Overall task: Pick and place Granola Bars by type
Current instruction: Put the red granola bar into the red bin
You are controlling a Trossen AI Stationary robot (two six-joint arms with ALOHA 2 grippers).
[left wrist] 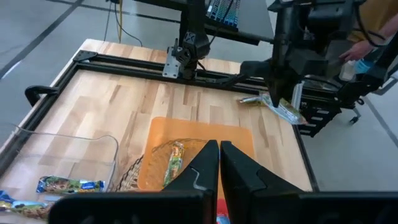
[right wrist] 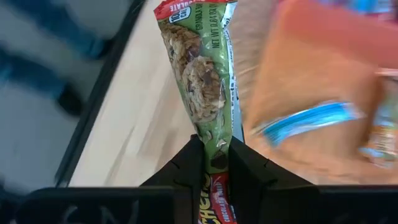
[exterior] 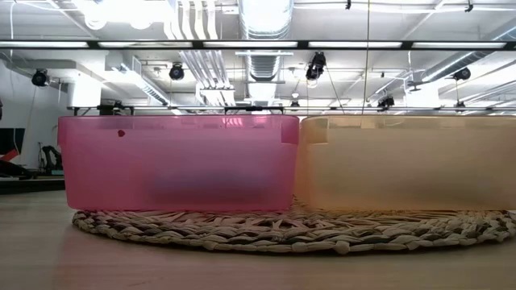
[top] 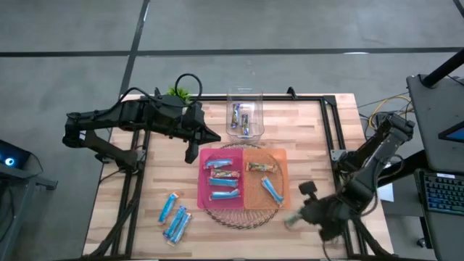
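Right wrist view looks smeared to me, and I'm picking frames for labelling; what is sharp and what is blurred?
Right wrist view: the green bar pinched in the right gripper is sharp, table and orange bin smeared. Low view: bins soft, ceiling lights glaring.

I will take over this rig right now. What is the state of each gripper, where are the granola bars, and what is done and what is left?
Right gripper: shut on a green-wrapped granola bar, near the table's front right corner.
Left gripper: shut, empty, over the bins.
Done: four bars in the pink bin, two in the orange bin.
Left: the held bar, the blue bars on the table, and the bars in the clear container.
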